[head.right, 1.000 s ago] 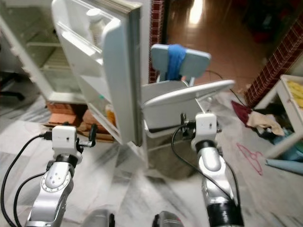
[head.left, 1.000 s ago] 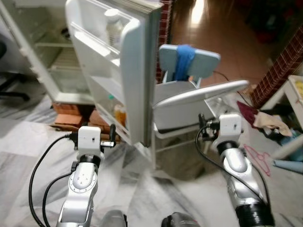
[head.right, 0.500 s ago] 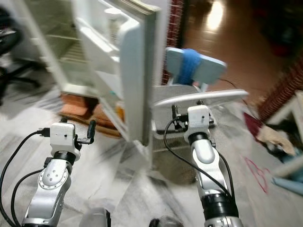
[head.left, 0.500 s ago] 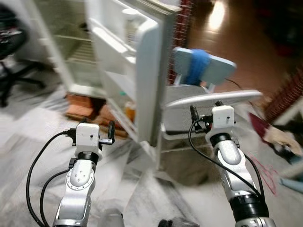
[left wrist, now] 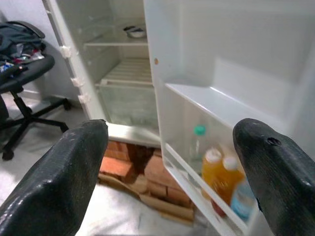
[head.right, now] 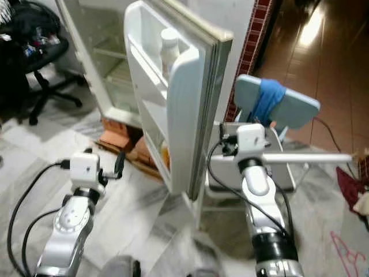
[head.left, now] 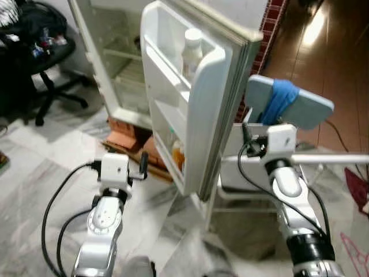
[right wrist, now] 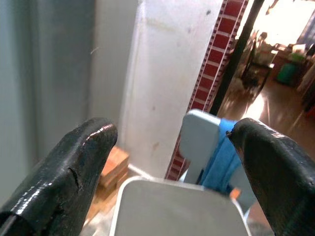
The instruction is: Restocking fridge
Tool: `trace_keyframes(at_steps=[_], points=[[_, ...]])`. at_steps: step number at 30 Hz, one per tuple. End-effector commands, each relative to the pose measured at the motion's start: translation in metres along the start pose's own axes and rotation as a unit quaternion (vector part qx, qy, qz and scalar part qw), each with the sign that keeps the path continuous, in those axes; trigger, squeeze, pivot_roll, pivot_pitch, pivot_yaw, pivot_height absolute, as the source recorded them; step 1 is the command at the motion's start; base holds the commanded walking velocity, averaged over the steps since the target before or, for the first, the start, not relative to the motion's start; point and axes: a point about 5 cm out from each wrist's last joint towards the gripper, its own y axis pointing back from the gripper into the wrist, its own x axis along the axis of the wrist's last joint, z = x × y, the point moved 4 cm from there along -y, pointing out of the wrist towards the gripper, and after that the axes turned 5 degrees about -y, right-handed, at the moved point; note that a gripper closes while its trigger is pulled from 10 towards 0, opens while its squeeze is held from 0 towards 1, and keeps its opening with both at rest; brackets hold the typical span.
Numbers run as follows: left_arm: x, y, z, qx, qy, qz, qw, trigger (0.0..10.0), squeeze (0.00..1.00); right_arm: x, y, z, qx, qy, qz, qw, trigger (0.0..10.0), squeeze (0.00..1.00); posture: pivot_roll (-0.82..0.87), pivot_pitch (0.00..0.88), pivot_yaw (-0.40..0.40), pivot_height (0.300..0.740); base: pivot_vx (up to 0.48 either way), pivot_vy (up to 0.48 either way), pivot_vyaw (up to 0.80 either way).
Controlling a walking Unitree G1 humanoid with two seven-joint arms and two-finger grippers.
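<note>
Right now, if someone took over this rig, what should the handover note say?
Left gripper: open, empty, held low facing the open fridge.
Right gripper: open, empty, raised beside the fridge door's outer edge, near the chair.
Door stands open: a white bottle on its upper shelf, orange drink bottles on its lower one.
Done: fridge opened.
Left: nothing in hand, so push the fridge door shut.

My head views cut off the fridge (head.left: 115, 63) top; the door (head.left: 202, 115) hides most door-shelf bottles (left wrist: 219, 172).
</note>
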Motion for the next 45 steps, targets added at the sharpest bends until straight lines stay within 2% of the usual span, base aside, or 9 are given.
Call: trace_keyframes(at_steps=[1, 13, 22, 25, 29, 31, 35, 38, 45], points=[[-0.01, 0.005, -0.005, 0.005, -0.001, -0.025, 1.0, 10.0, 0.0, 0.001, 0.001, -0.007, 0.009, -0.002, 0.005, 1.0, 10.0, 0.0, 0.08, 0.063, -0.036, 0.74, 0.0, 0.0, 0.0], [-0.048, 0.042, -0.036, 0.03, -0.021, -0.116, 0.993, 10.0, 0.0, 0.027, -0.033, -0.008, -0.002, -0.048, 0.028, 0.998, 10.0, 0.0, 0.11, 0.073, -0.037, 0.74, 0.0, 0.0, 0.0], [-0.074, 0.072, -0.053, 0.072, 0.006, -0.166, 0.983, 10.0, 0.0, 0.081, -0.069, -0.076, 0.1, -0.129, 0.074, 0.984, 10.0, 0.0, 0.14, 0.07, -0.056, 0.74, 0.0, 0.0, 0.0], [-0.072, 0.071, -0.052, 0.07, 0.004, -0.164, 0.984, 10.0, 0.0, 0.097, -0.057, -0.108, 0.219, -0.18, 0.088, 0.955, 10.0, 0.0, 0.15, 0.07, -0.064, 0.74, 0.0, 0.0, 0.0], [-0.073, 0.071, -0.051, 0.069, 0.005, -0.166, 0.984, 10.0, 0.0, 0.112, -0.001, -0.151, 0.453, -0.229, 0.078, 0.858, 10.0, 0.0, 0.14, 0.074, -0.061, 0.74, 0.0, 0.0, 0.0], [-0.073, 0.069, -0.048, 0.06, 0.005, -0.166, 0.984, 10.0, 0.0, 0.102, 0.01, -0.151, 0.476, -0.237, 0.055, 0.845, 10.0, 0.0, 0.12, 0.076, -0.055, 0.74, 0.0, 0.0, 0.0], [-0.073, 0.066, -0.046, 0.051, 0.003, -0.164, 0.985, 10.0, 0.0, 0.076, 0.013, -0.147, 0.469, -0.195, 0.027, 0.861, 10.0, 0.0, 0.12, 0.077, -0.048, 0.74, 0.0, 0.0, 0.0], [-0.069, 0.062, -0.047, 0.052, -0.005, -0.155, 0.987, 10.0, 0.0, 0.034, 0.002, -0.125, 0.385, -0.14, -0.023, 0.912, 10.0, 0.0, 0.12, 0.079, -0.045, 0.74, 0.0, 0.0, 0.0], [-0.04, 0.04, -0.044, 0.054, -0.013, -0.096, 0.994, 10.0, 0.0, 0.012, -0.001, -0.088, 0.254, -0.122, -0.049, 0.958, 10.0, 0.0, 0.12, 0.082, -0.055, 0.74, 0.0, 0.0, 0.0]])
